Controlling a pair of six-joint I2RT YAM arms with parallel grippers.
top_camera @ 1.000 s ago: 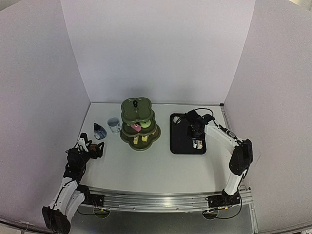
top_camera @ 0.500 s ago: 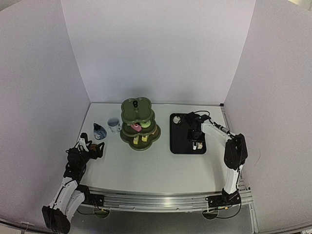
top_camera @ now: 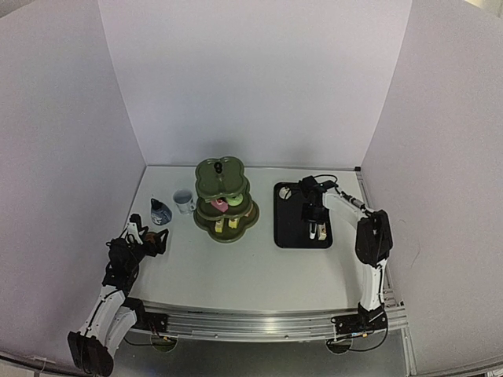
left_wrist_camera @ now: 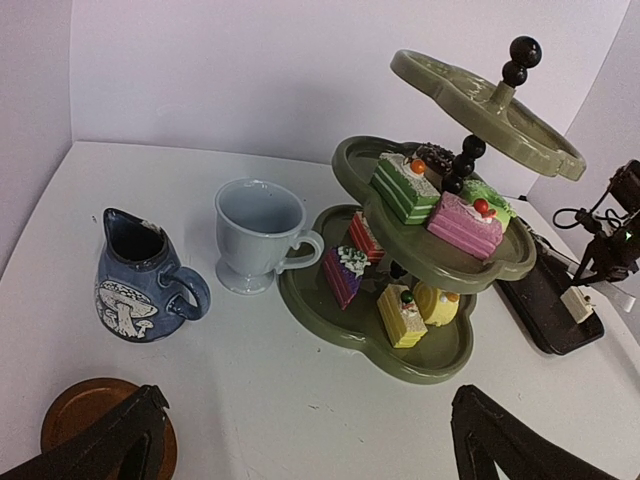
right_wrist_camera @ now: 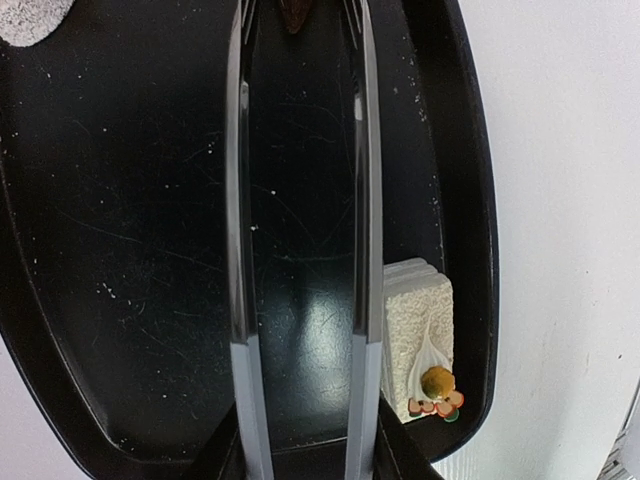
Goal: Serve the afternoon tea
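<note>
Lately only the right arm has moved: its elbow has swung in toward the black tray [right_wrist_camera: 120,250], while the right gripper [top_camera: 312,206] has kept nearly the same spot above it. The gripper is clenched on the metal tongs [right_wrist_camera: 238,300], whose two blades point along the tray. Nothing on the counter [top_camera: 251,267] has shifted, and the left gripper [left_wrist_camera: 308,395] hangs released at the near left corner.

I read this as the arm lining the tongs up for another pick, not a transfer. The blades straddle bare tray. The white cake [right_wrist_camera: 415,330] lies just outside the right blade, at the tray's near right corner. A brown piece [right_wrist_camera: 297,12] sits at the tips, so that may be the target.

Counting:
- **Stand:** one green three-tier stand [left_wrist_camera: 400,365], mid-counter toward the far edge.
- **Cakes on it:** about four on the middle tier and four on the bottom tier. None shows on the top tier.
- **Tray pieces:** three remain: the white cake, the brown piece, and a pale powdery one [right_wrist_camera: 30,15] at the far left corner.
- **Cup and pitcher:** one white cup [left_wrist_camera: 258,235] and one blue pitcher [left_wrist_camera: 135,280], both left of the stand.
- **Coasters:** one brown coaster [left_wrist_camera: 85,415] near the left gripper. I cannot make out a second.
</note>
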